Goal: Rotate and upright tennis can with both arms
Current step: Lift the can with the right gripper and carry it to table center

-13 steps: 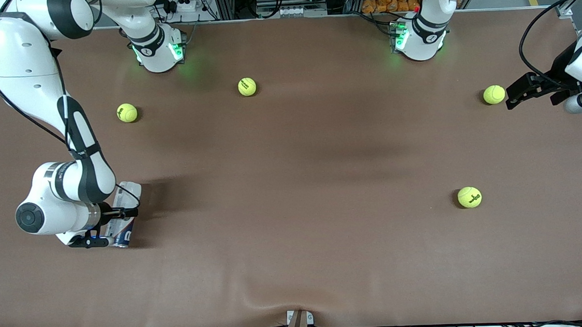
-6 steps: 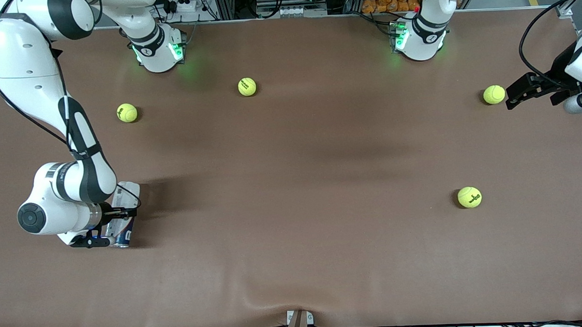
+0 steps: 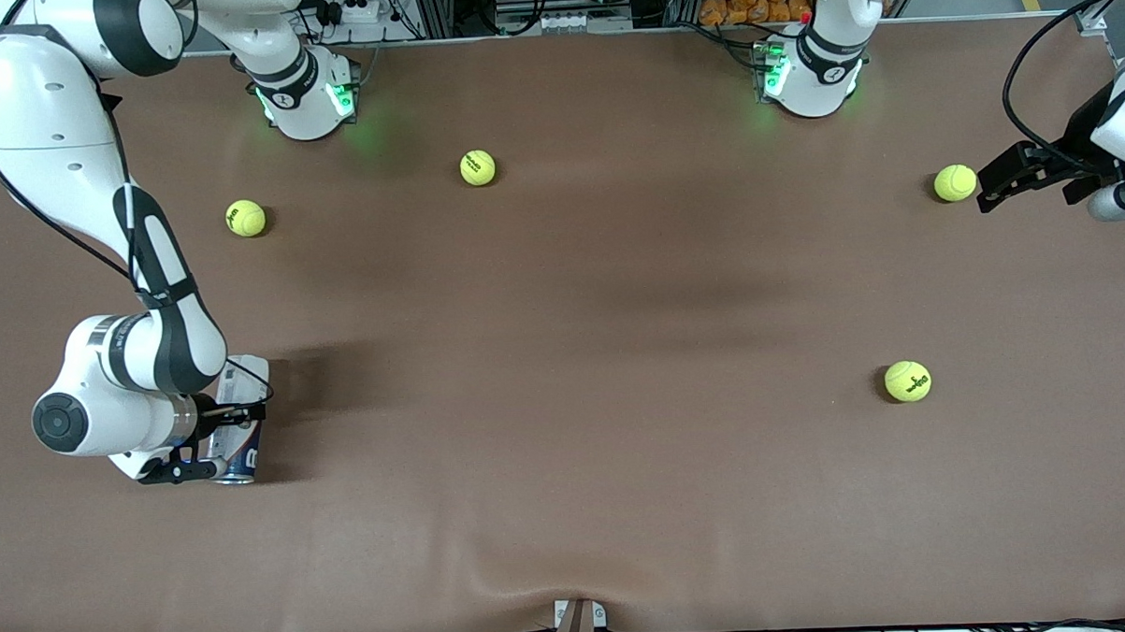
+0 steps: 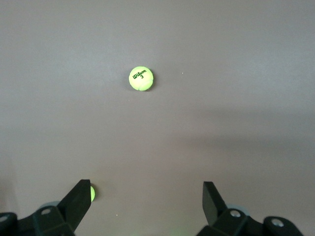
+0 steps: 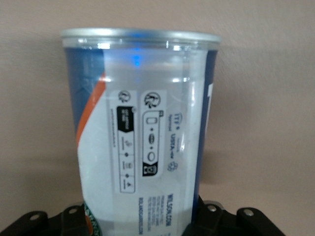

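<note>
Mid table [image 3: 601,352] bare, wide lane between both arms. Obstacles: four balls, two near the bases [image 3: 478,167] [image 3: 246,218], one below left pincer [image 3: 988,189] at [image 3: 955,183], one nearer the camera [image 3: 907,381]. Can [image 3: 241,416] and right pincer [image 3: 213,442] block the right arm's end.

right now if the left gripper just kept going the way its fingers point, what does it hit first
Probably the tennis ball below the open left gripper. In the wrist view that ball sits beside one finger, so a straight push might only graze it; the gripper is high above the table.
</note>
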